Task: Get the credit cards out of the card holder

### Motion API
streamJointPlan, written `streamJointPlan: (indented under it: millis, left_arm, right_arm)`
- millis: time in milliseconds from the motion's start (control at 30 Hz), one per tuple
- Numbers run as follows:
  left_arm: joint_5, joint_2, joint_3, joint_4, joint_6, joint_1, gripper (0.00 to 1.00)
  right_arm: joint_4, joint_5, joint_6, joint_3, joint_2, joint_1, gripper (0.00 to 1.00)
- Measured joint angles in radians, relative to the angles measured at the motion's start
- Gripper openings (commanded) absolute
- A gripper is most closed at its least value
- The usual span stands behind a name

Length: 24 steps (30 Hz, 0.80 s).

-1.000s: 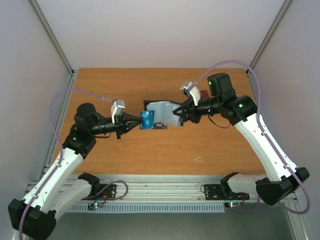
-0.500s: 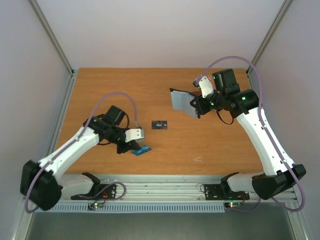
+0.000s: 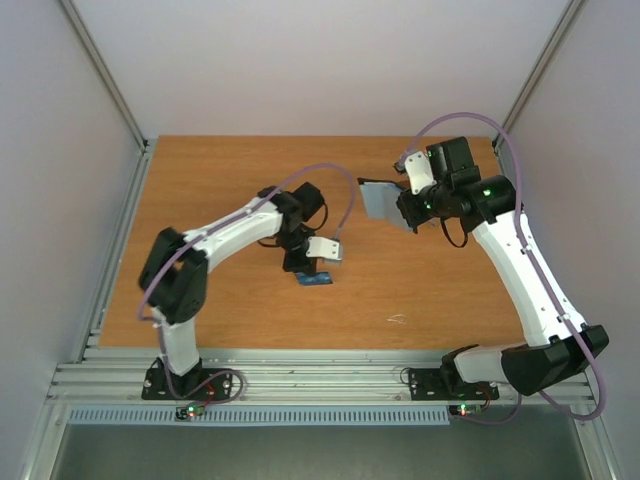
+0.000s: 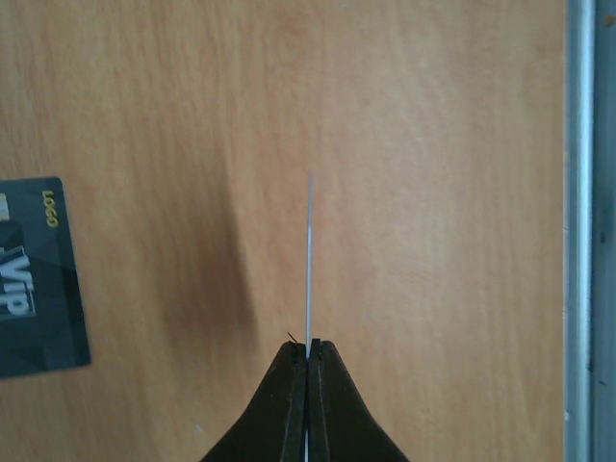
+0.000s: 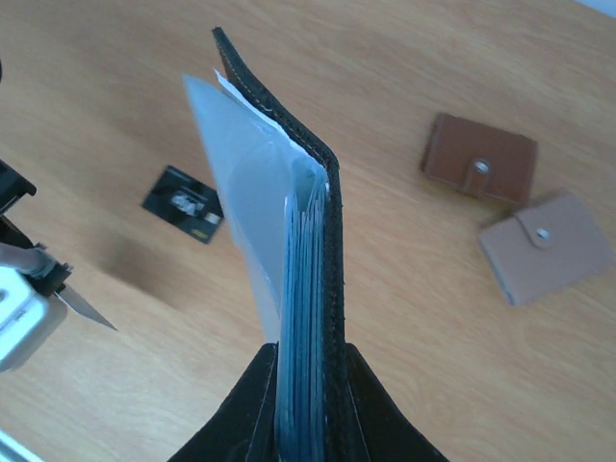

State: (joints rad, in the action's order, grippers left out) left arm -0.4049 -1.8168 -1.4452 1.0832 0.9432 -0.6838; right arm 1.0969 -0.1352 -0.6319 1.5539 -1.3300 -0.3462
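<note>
**benchrat:** so where's the card holder (image 5: 289,221) hanging out?

**yamfan:** it's being held up off the worktop (image 3: 220,180), pinched at its bottom edge by the right end effector (image 5: 306,351). It's standing upright and partly open, with the black cover on one side and the light blue lining and pale sleeves fanning out on the other.

**benchrat:** and the cards?

**yamfan:** a black card (image 4: 38,279) is lying flat and face up, showing gold "LOGO" and "VIP" lettering. A blue card (image 3: 314,280) is being gripped by the left end effector (image 4: 308,346) low over the wood. It's showing edge-on in the wrist view, beside the black one and not touching it.
</note>
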Motion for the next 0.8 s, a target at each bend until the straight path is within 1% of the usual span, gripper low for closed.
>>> streamJointPlan:
  millis: [133,233,333,500,800]
  left_arm:
    - [0.042,-0.190,-0.191,0.072,-0.024,-0.021,0.00]
    - [0.053,-0.279,-0.270,0.110,-0.053,-0.036,0.00]
    - [0.061,-0.315,-0.290,0.152,-0.072,-0.041,0.00]
    - [0.075,-0.325,-0.293,0.207,-0.067,-0.039,0.00]
    - [0.072,-0.343,-0.304,0.211,-0.078,-0.040,0.00]
  right_arm:
    - [0.015,0.056,-0.017,0.005,-0.023,0.043,0.04]
    - [0.018,0.076,-0.035,0.007,-0.040,0.073,0.04]
    - [0.018,0.075,-0.045,0.007,-0.047,0.095,0.04]
    - [0.018,0.071,-0.056,0.014,-0.054,0.105,0.04]
    - [0.018,0.059,-0.077,0.016,-0.071,0.105,0.04]
